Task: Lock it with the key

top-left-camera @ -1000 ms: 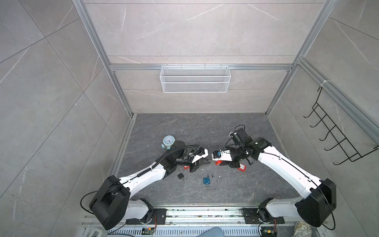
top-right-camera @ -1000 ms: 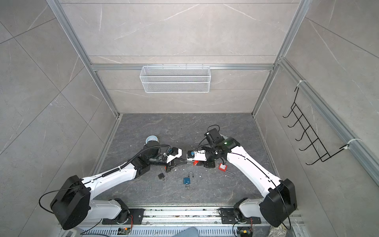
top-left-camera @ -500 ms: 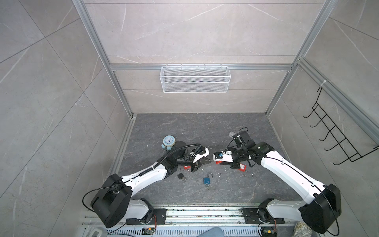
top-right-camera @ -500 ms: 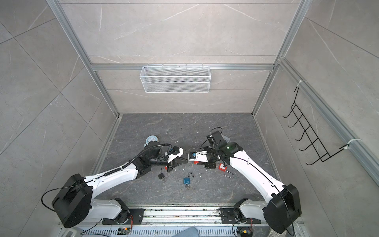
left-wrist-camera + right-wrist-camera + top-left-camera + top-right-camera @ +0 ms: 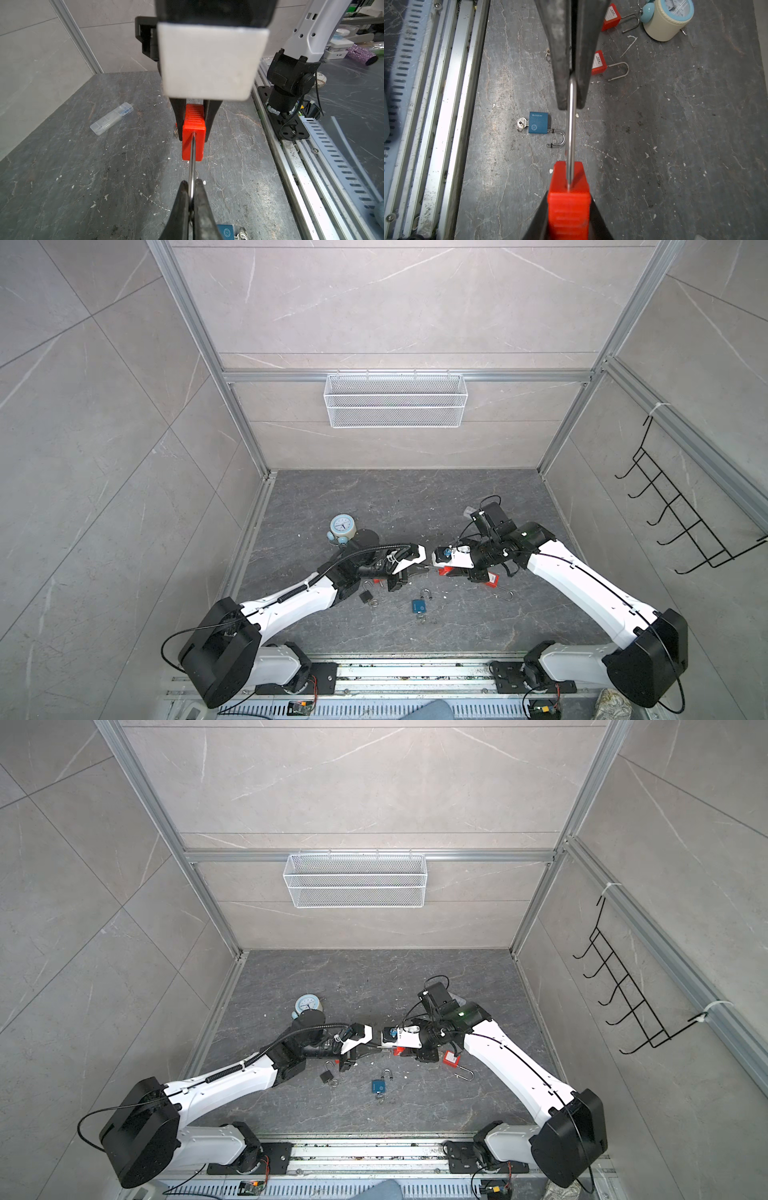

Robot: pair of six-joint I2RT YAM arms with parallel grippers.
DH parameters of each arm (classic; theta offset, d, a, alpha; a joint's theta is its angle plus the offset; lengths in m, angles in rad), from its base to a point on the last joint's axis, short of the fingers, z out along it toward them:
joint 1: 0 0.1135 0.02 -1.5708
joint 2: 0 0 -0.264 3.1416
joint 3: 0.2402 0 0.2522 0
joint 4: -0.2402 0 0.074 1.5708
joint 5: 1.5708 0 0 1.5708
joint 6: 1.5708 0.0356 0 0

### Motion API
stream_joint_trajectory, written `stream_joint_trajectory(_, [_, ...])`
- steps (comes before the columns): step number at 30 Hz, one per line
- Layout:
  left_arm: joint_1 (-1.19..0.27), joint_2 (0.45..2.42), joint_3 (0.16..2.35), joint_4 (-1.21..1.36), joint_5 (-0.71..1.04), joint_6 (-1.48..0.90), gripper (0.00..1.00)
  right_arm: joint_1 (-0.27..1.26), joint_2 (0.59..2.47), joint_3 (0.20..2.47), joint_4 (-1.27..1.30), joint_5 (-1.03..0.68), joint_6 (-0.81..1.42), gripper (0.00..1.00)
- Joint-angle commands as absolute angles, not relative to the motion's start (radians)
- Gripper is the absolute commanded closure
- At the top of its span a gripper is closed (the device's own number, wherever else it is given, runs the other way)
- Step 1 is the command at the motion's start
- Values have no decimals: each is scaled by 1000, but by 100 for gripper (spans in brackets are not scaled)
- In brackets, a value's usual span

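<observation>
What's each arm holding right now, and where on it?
Both hold the same red padlock: right gripper has its jaws clamped on its body, left gripper has its jaws pinched shut on the shackle at its far end.

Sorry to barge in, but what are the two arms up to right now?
They hold one red padlock between them above the table. The right end effector clamps its body, and the left end effector is shut on its shackle. A blue padlock with a key in it lies open on the table, untouched. Whether the red one is locked, I cannot tell.
</observation>
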State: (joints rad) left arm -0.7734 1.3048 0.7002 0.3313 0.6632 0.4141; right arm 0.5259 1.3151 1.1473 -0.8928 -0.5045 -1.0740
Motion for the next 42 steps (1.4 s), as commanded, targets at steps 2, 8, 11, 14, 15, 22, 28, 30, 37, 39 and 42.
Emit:
stream_joint_trajectory(2, [-814,1306,703,427,613,462,100,571,1345,1238,-864,-762,-1082,90])
stream_joint_trajectory(8, [-821,1316,689,460,611,420,100,572,1374,1266,-852,-771,-1083,91])
stream_joint_trajectory(11, [-821,1336,685,488,622,375,100,572,1370,1254,-796,-765,-1063,92])
stream_joint_trajectory(14, [-821,1377,680,541,641,330,100,578,1368,1245,-742,-782,-1035,92])
stream_joint_trajectory(15, [-818,1386,677,558,643,316,100,577,1369,1241,-733,-780,-1030,90])
stream_joint_trajectory(22, [-719,1338,635,629,706,227,100,570,1333,1233,-780,-641,-1028,59])
stream_joint_trajectory(28, [-644,1279,631,579,785,223,100,511,1266,1248,-842,-630,-966,40])
stream_joint_trajectory(30, [-630,1272,633,576,813,219,100,503,1250,1260,-886,-619,-967,39])
stream_joint_trajectory(37, [-620,1249,674,466,896,261,100,396,1271,1321,-1087,-565,-970,44])
stream_joint_trajectory(39, [-621,1242,674,461,908,262,100,388,1289,1329,-1112,-526,-972,46])
stream_joint_trajectory(42, [-620,1238,675,458,915,261,100,388,1325,1351,-1145,-559,-976,49])
